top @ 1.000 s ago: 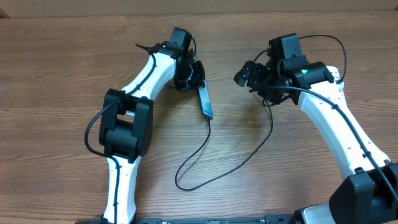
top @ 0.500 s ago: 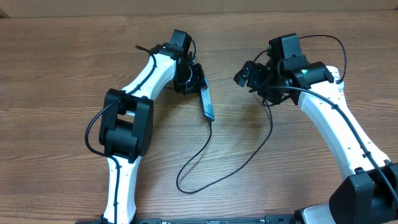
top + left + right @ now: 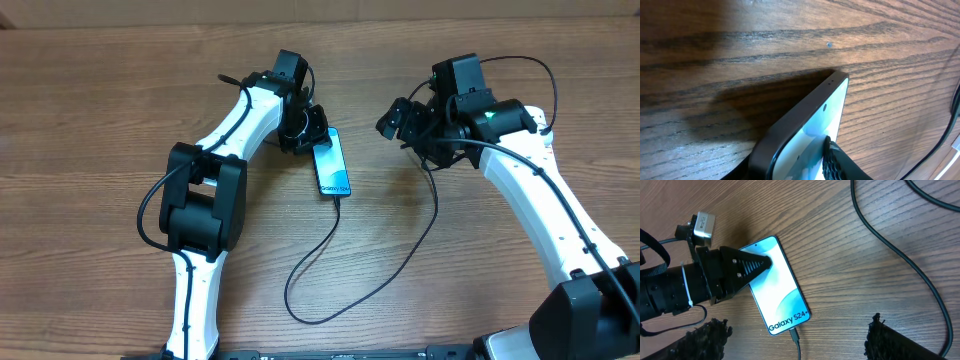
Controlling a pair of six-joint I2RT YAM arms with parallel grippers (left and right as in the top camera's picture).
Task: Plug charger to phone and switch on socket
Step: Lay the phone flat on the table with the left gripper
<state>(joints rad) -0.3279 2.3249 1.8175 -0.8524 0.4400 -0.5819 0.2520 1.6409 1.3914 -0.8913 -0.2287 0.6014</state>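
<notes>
Facing up, the phone [image 3: 332,166] lies partly under the left gripper [image 3: 314,133].

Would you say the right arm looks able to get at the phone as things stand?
Probably yes. The phone lies tilted, screen up, with bare table between it and the open right end effector. The left end effector covers only its upper end, and the charger cable leaves its lower end.
</notes>
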